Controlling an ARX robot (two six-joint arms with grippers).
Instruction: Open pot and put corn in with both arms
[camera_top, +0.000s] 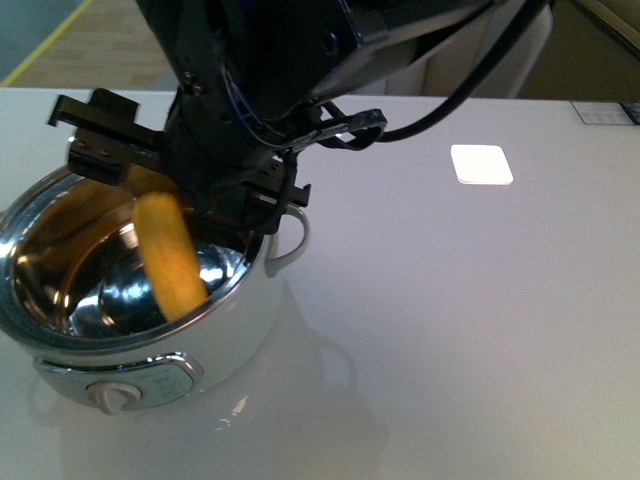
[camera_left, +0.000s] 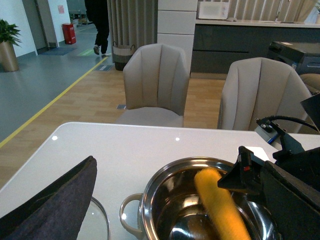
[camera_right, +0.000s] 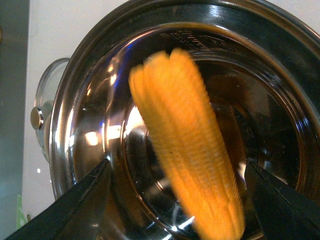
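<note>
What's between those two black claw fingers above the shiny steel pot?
The yellow corn cob, blurred, hangs between the right gripper's fingers without touching them, over the open pot, in the right wrist view.

Your right arm (camera_top: 270, 70) is all black, a bulky glossy housing with thick black cables (camera_top: 470, 80) looping off it and thinner blue wires showing at the joint. Its gripper (camera_top: 175, 170) is black too, with blocky, flat-sided fingers (camera_top: 95, 125) carrying small screws. From the left wrist you see a small red mark on one finger (camera_left: 245, 167).
</note>
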